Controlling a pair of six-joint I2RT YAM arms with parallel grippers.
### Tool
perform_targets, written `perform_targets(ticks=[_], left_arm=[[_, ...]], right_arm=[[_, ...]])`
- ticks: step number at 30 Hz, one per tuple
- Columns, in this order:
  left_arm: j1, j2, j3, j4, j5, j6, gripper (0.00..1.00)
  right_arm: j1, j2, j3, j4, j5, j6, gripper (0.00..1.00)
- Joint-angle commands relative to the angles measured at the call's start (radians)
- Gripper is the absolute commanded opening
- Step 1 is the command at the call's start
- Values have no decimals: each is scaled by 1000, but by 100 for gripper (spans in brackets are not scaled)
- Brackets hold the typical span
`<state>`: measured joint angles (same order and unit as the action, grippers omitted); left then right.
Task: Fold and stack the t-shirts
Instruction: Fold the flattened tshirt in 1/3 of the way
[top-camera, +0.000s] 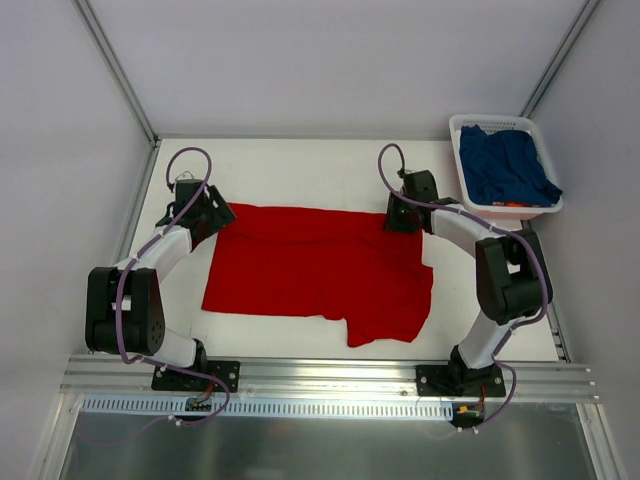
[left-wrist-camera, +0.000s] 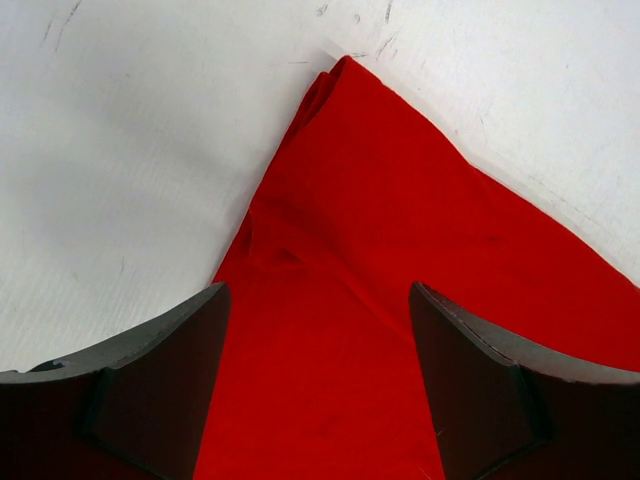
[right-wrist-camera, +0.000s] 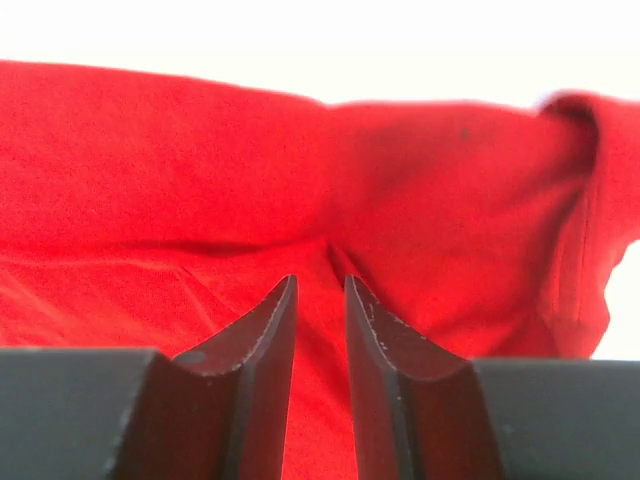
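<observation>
Red t-shirt (top-camera: 320, 270) lies spread on the counter (top-camera: 300, 170), mid-field between the two arms. It's mostly flat, with one flap hanging out at the near right. A crease band runs along the far edge, so maybe one fold is in, but I can't confirm that. It's nowhere near a compact folded packet.

Navy t-shirt (top-camera: 505, 165) sits bunched in the white basket (top-camera: 510, 211) at the far right corner, well apart from the red one. It's unfolded, as far as I can see.

Left tool (top-camera: 212, 215) is at the shirt's far left corner. Its wrist view shows the jaws spread wide astride the corner with cloth lying between them, and nothing is gripped.

Right tool (top-camera: 403, 215) is at the far right corner. Its jaws are nearly together with a thin gap, and the red cloth puckers right at the tips. I can't tell whether a layer is pinched or they're just over it.

Progress call: early.
- Done: red shirt is laid out and both tools are at the far corners.
- Left: fold red, pull navy from the basket, flatten it, fold it, then stack the two.
- No stack exists yet.
</observation>
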<state>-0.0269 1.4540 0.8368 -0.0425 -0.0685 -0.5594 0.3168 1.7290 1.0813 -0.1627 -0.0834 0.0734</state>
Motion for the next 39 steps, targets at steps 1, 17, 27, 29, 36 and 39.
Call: perform_targets(ticks=[1,17,27,29,36,39], left_arm=[[-11,6,31,7,6,10,73],[-15,16,30,12,7,13,73],[-15,6,25,13,4,18,73],[-15,5,22,13,3,18,73],[-15,5,21,13,9,16,73],[-16,2,18,12,10,15,72]], right_arm=[[5,27,81,15,-30,-34,29],[2,92,81,34,-41,-50,32],[4,83,43,52,-55,-44,21],[2,80,32,57,-56,-41,21],[4,64,5,68,-59,-32,6],[2,44,2,62,-55,-32,1]])
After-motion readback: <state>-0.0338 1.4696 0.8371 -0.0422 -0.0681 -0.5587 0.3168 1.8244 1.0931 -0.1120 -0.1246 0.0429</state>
